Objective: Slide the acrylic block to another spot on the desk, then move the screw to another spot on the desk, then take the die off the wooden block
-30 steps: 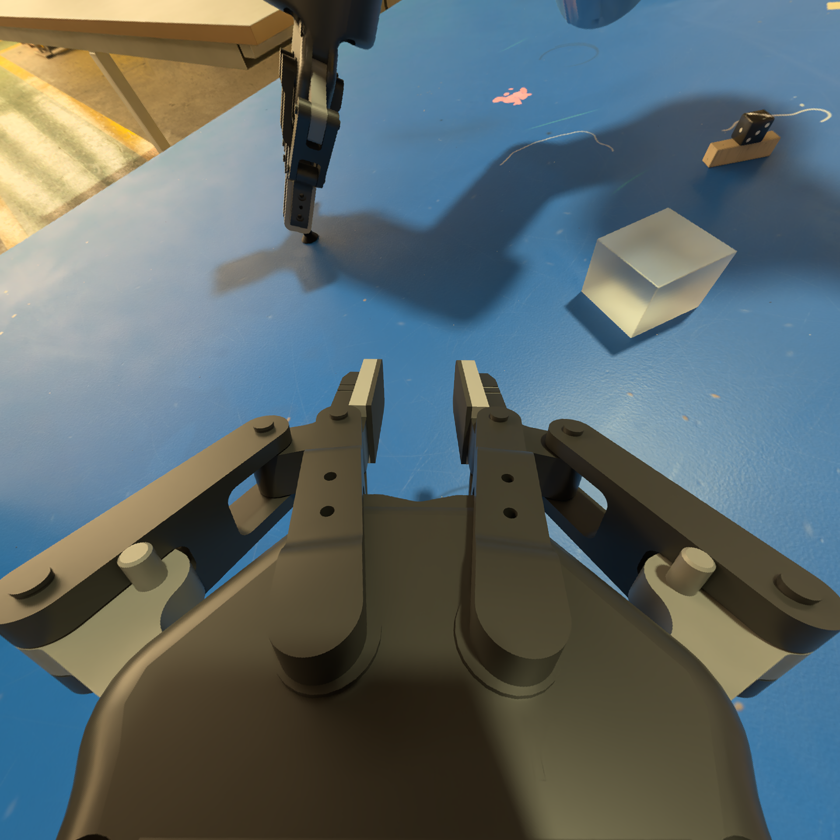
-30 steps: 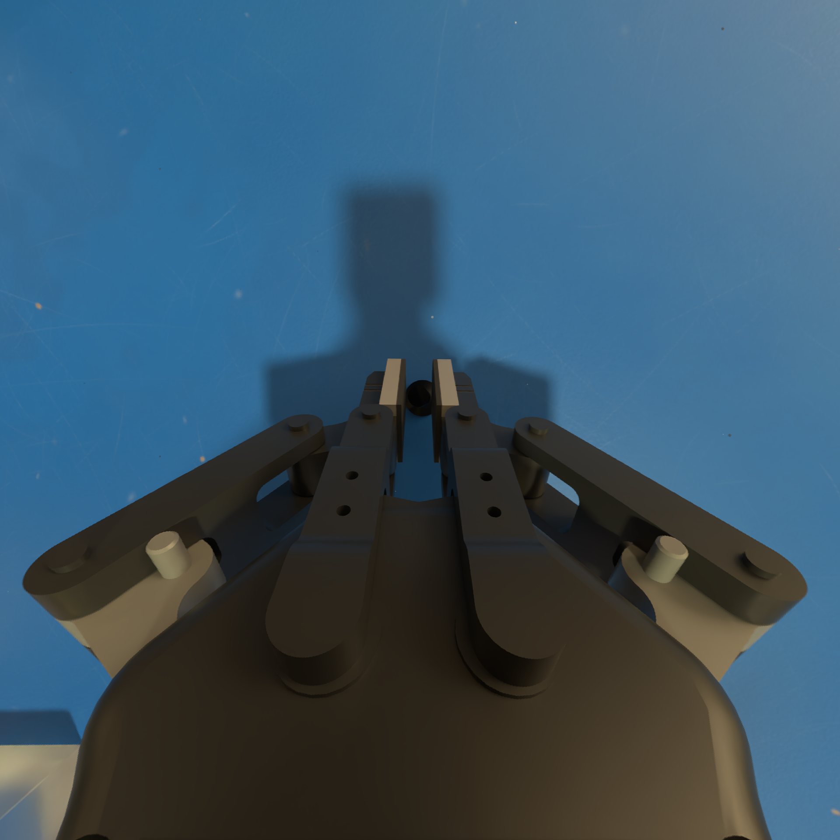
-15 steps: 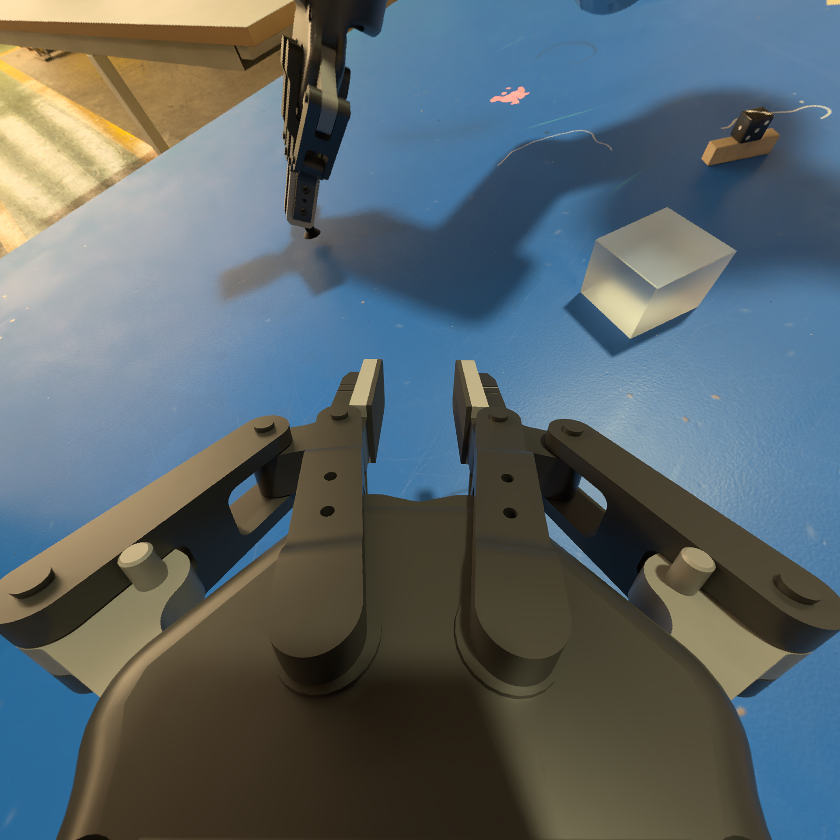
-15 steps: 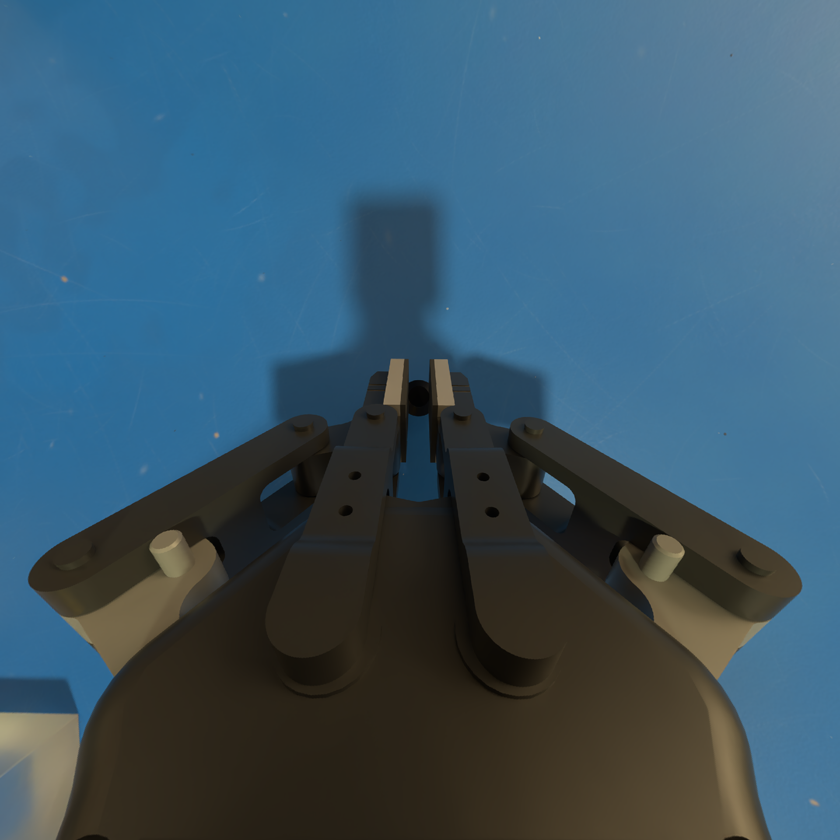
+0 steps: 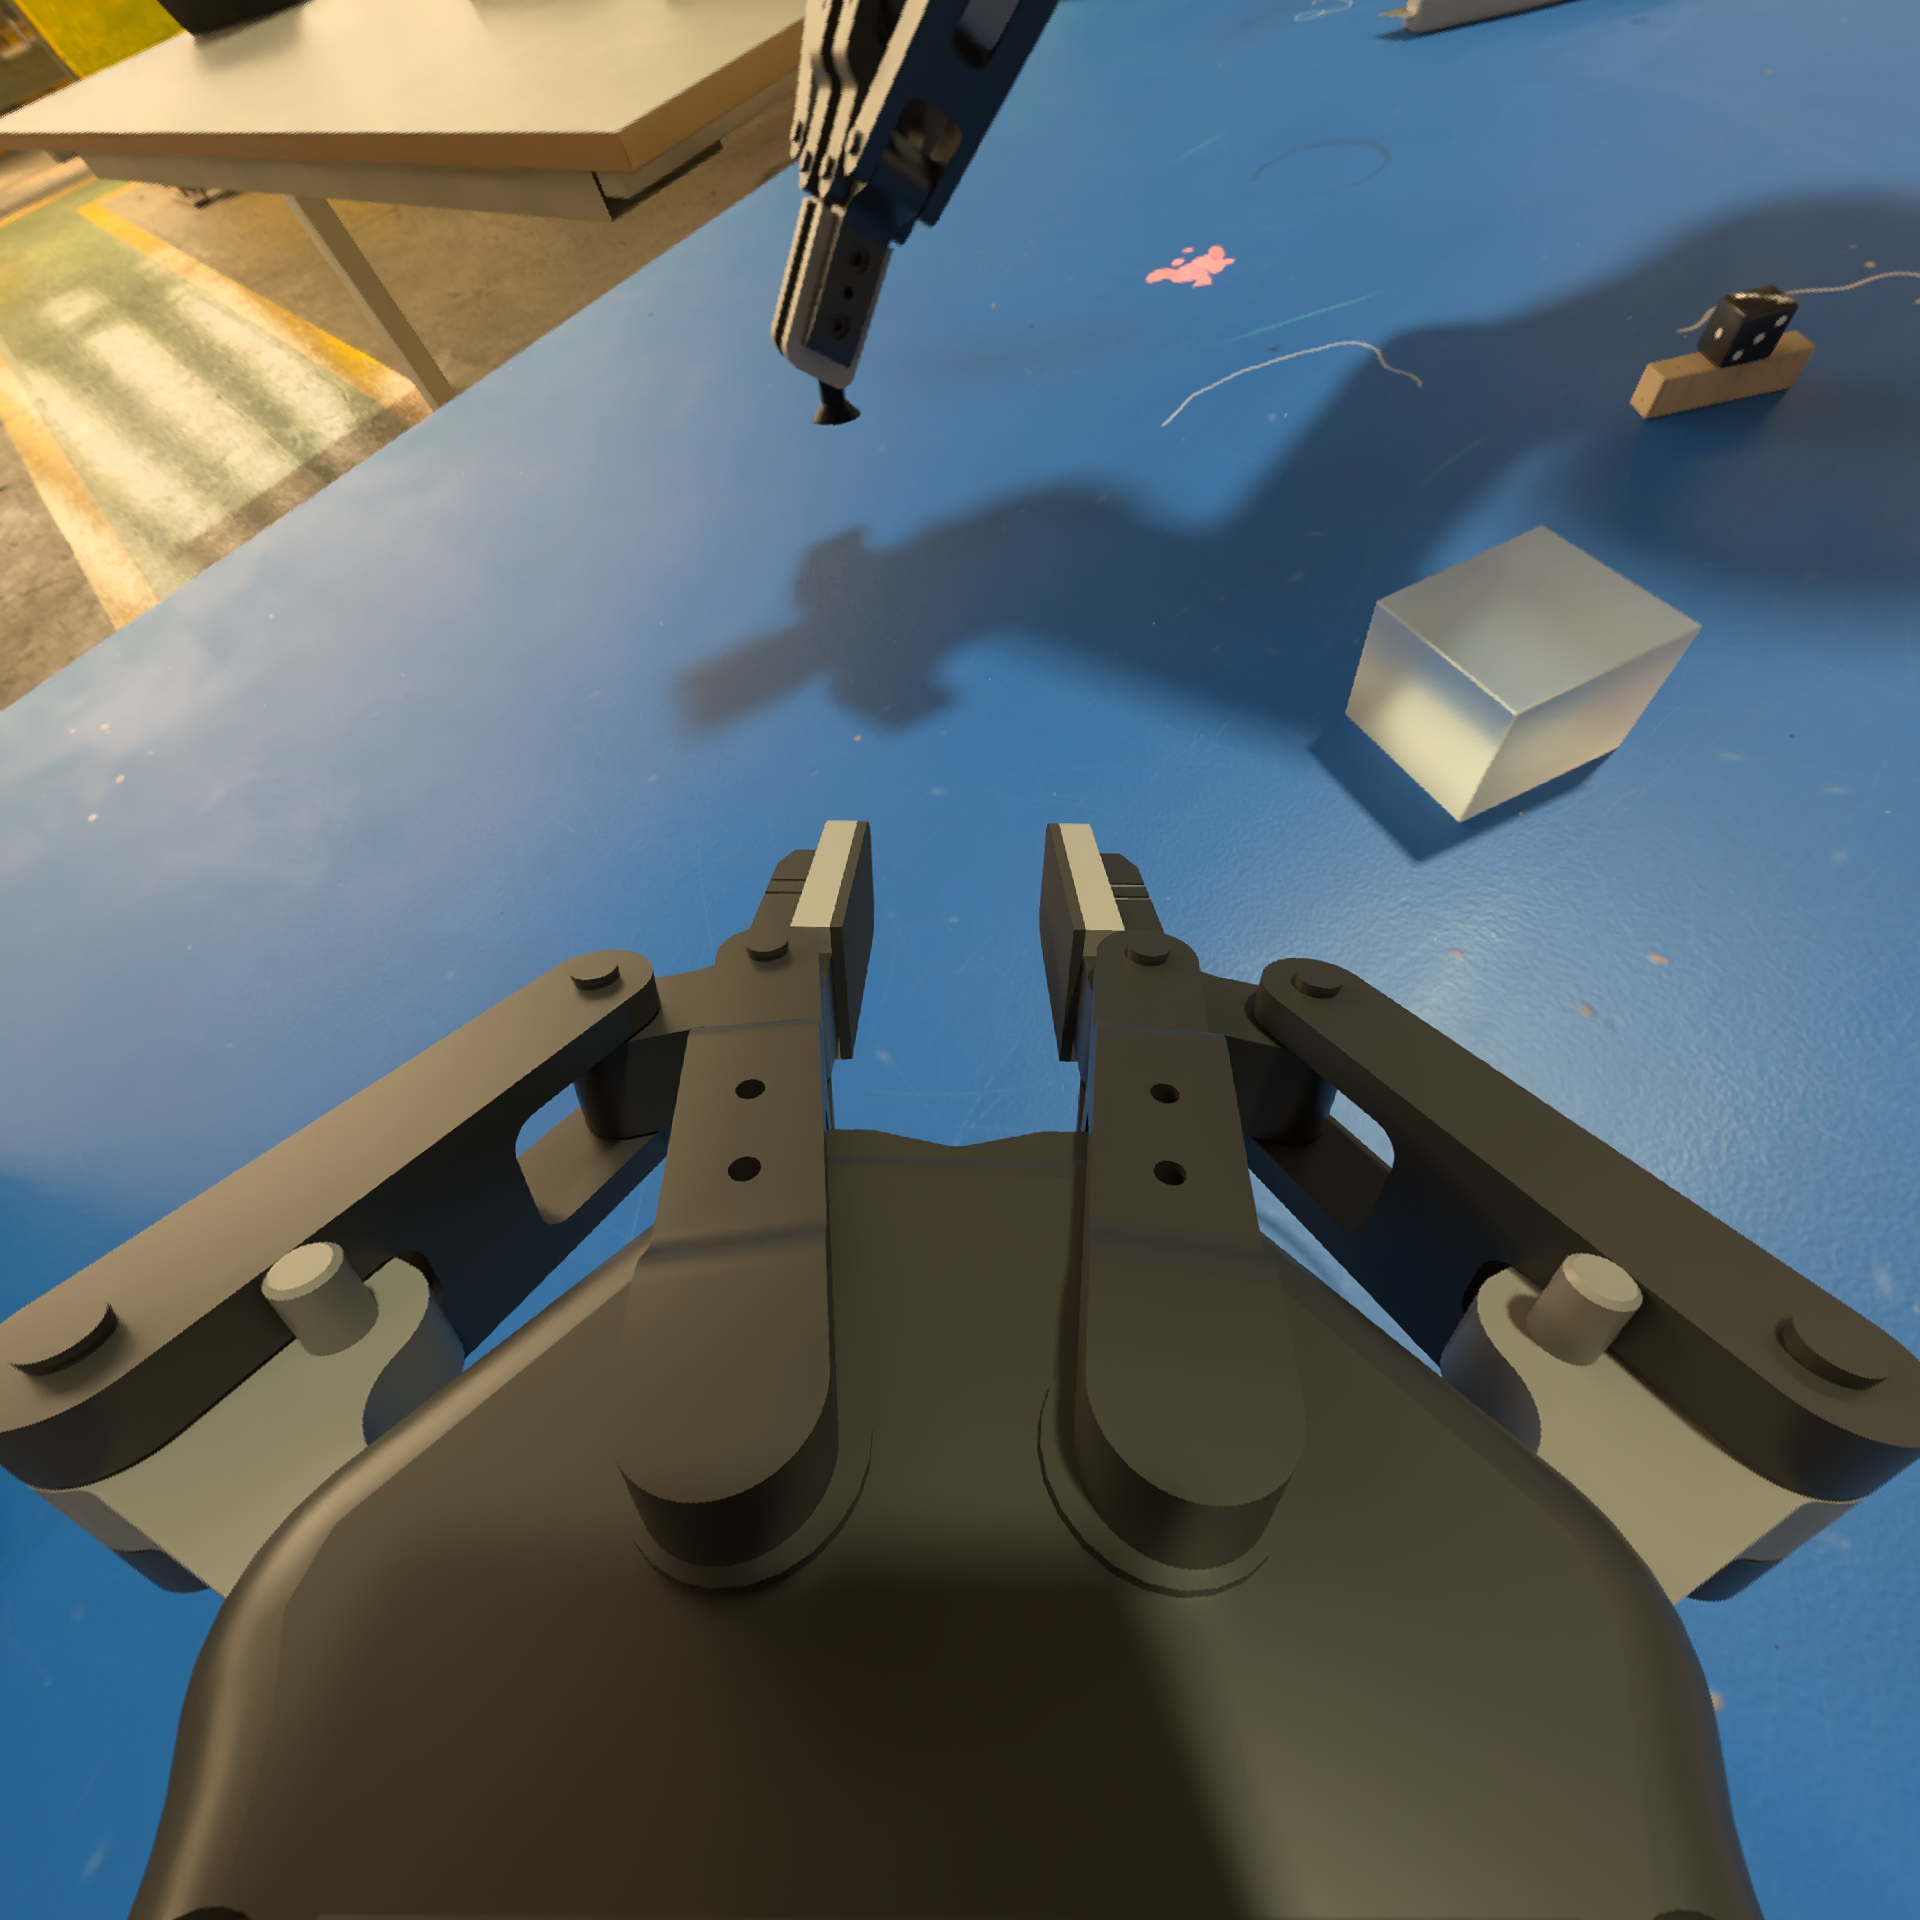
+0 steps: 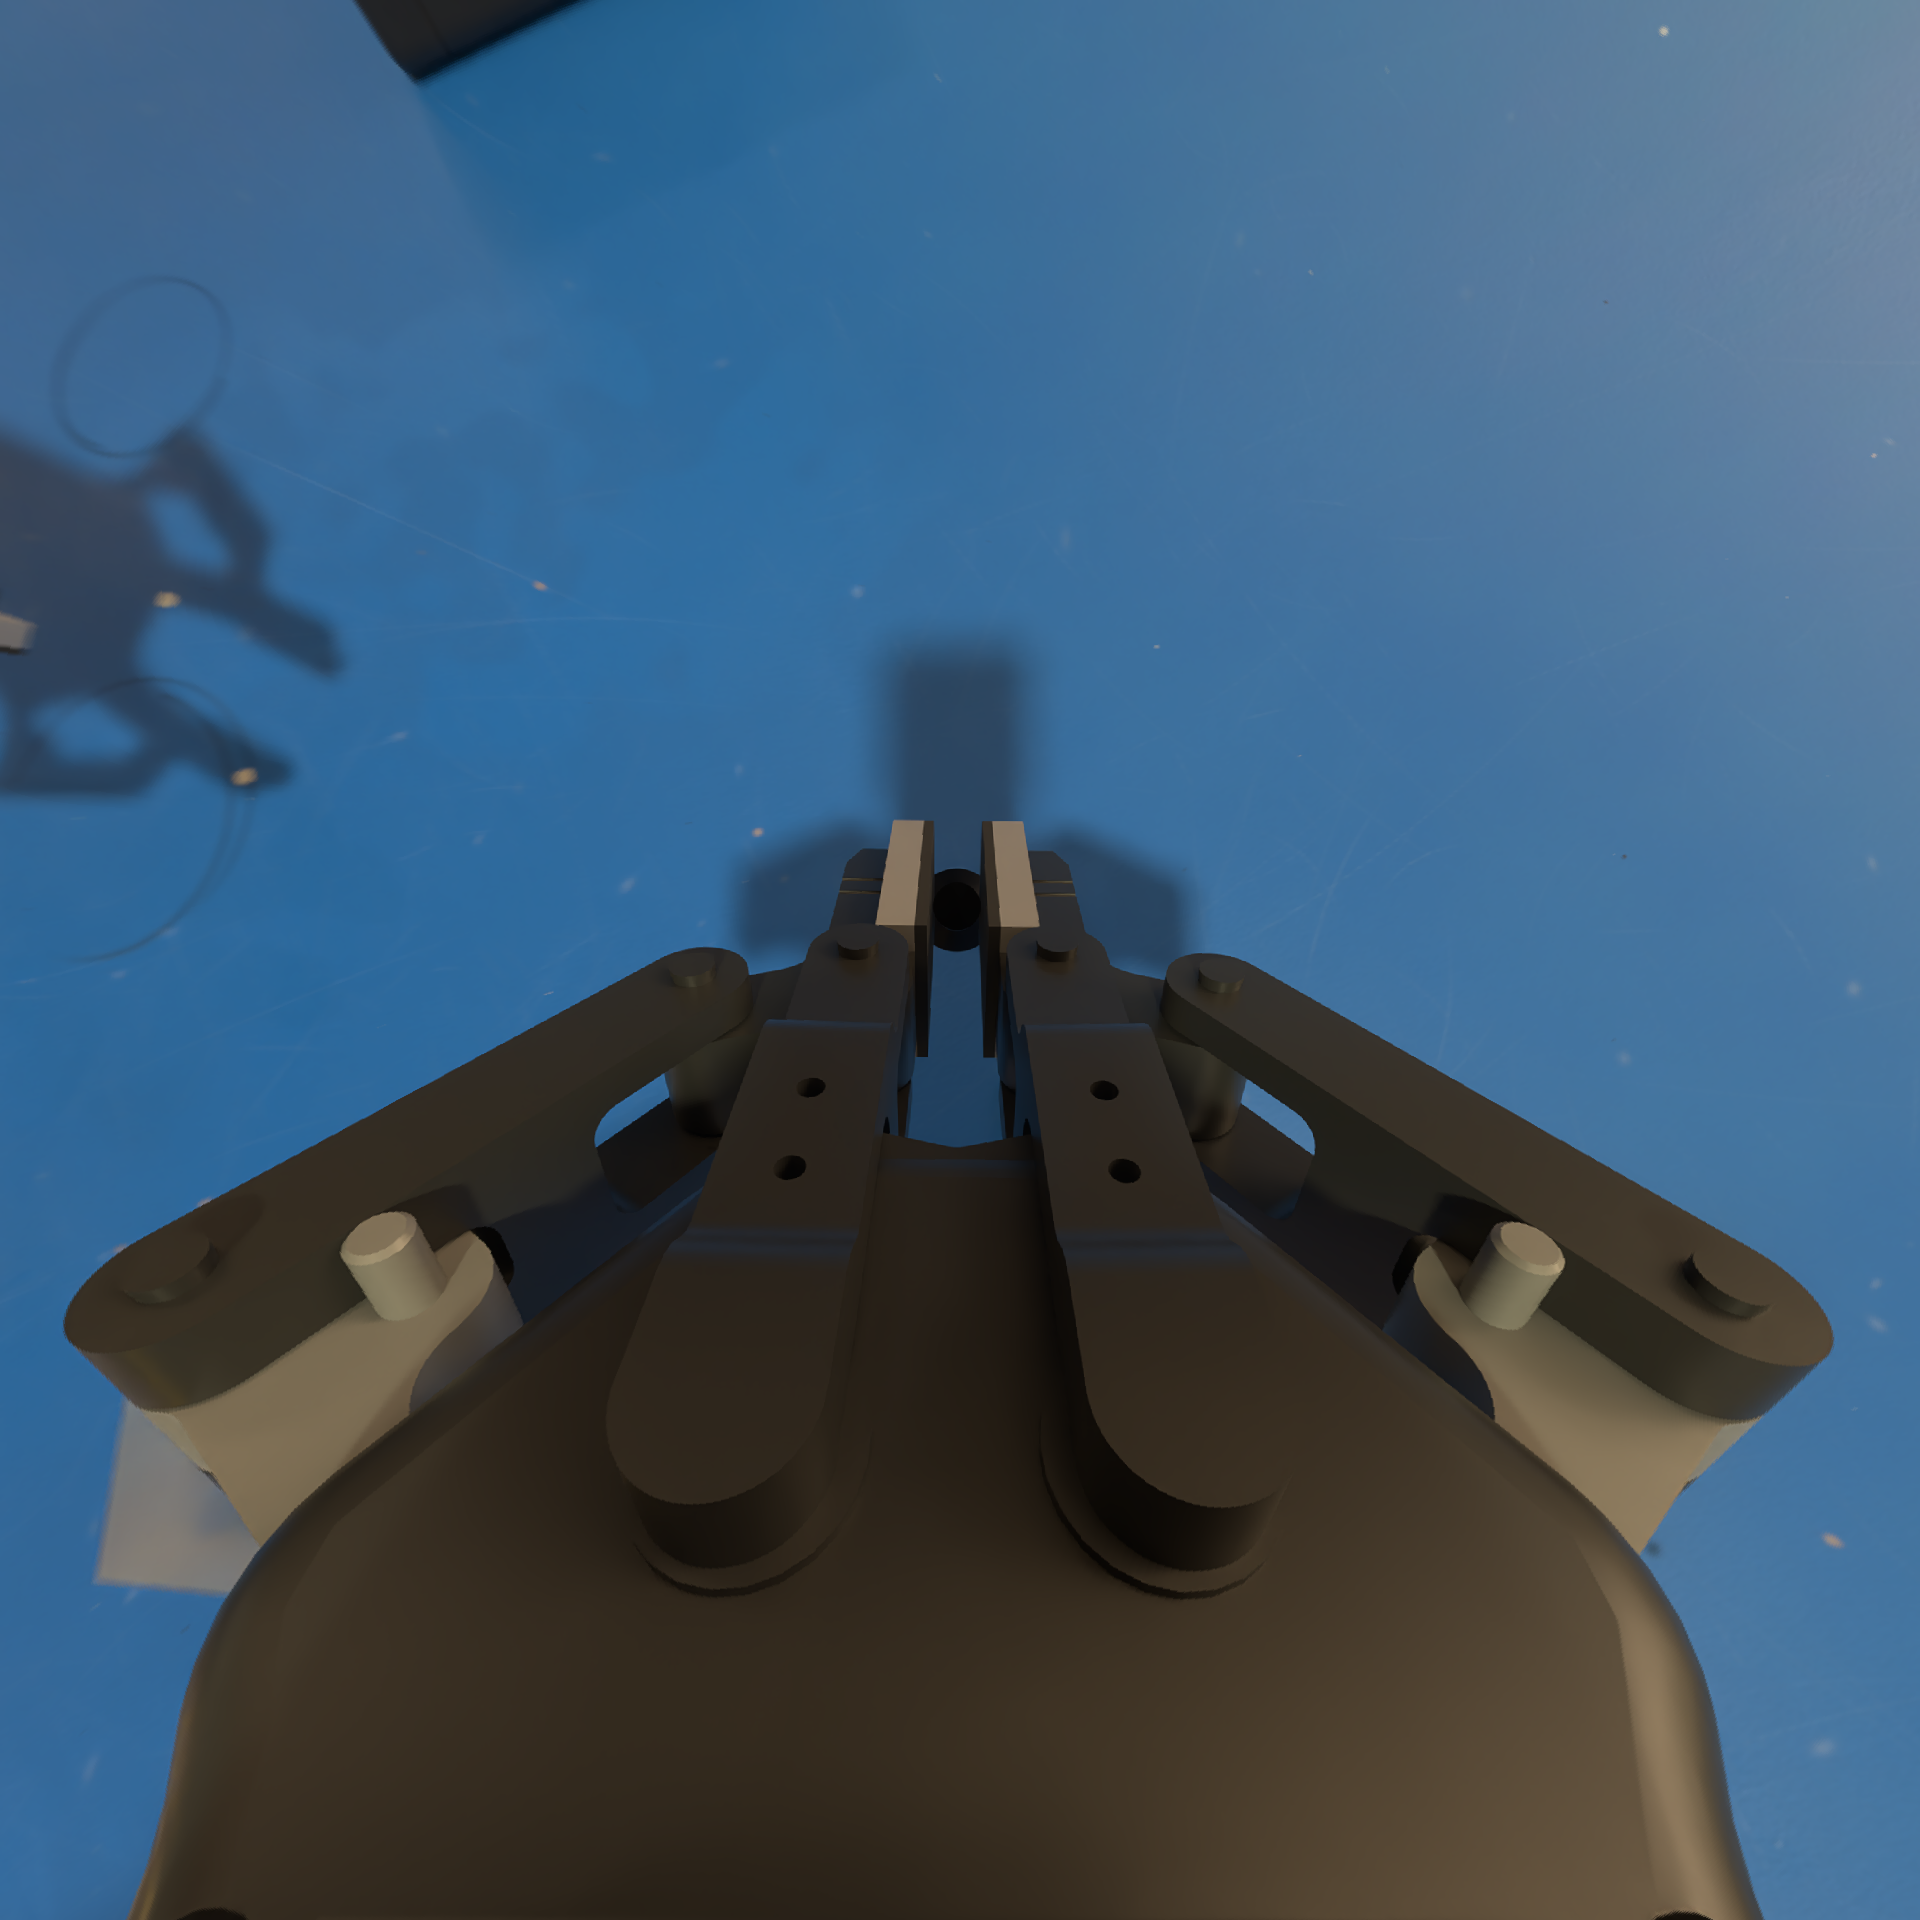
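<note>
My right gripper (image 6: 957, 878) is shut on the small black screw (image 6: 956, 909) and holds it clear above the blue desk (image 6: 1351, 520). In the left wrist view the right gripper (image 5: 826, 348) hangs near the top, just left of centre, with the screw (image 5: 834, 407) sticking out below its tips. The frosted acrylic block (image 5: 1517, 670) sits on the desk (image 5: 416, 779) to the right. The black die (image 5: 1749, 327) rests on the wooden block (image 5: 1720, 379) at the far right. My left gripper (image 5: 956, 883) is open and empty above the desk.
A grey side table (image 5: 395, 114) stands beyond the desk's left edge, with floor (image 5: 125, 343) below it. A pink stain (image 5: 1190, 267) and a pale thread (image 5: 1288, 364) mark the far desk. A dark box corner (image 6: 457, 31) shows in the right wrist view.
My right gripper has lifted the screw well off the desk and risen; its shadow has dropped away from it. The left gripper has moved a little; the acrylic block and die have stayed put.
</note>
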Tool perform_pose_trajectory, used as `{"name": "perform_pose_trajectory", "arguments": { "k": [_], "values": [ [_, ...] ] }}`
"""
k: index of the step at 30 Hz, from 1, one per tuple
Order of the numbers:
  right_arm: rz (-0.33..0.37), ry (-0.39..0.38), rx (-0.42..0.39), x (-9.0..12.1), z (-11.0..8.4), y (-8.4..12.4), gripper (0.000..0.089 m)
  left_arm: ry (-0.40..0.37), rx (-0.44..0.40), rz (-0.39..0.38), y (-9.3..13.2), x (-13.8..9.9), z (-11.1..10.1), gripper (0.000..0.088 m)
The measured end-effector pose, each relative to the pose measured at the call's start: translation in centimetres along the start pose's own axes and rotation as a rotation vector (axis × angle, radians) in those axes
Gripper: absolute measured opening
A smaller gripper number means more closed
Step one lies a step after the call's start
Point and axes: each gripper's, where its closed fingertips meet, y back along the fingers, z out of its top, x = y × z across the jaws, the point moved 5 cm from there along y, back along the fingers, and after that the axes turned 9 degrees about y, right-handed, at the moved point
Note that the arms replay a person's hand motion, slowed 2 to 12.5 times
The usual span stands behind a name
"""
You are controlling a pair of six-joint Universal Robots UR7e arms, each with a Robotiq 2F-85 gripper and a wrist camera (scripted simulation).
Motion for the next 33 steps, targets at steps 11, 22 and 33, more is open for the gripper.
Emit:
{"name": "perform_pose_trajectory", "arguments": {
  "k": [11, 22, 33],
  "values": [
    [0.069, -0.048, -0.176, 4.0, -1.4, 5.7, 0.0079, -0.031, -0.045, -0.042, -1.0, -1.1, 2.6, 0.0335],
    [-0.002, -0.044, -0.196, 6.8, -4.0, 9.3, 0.0079, -0.108, -0.057, -0.102, -3.0, -3.1, 5.2, 0.0341],
    [-0.119, -0.009, -0.264, 9.5, -5.7, 12.8, 0.0079, -0.054, -0.094, -0.218, -5.5, -6.1, 8.2, 0.0358]
  ]
}}
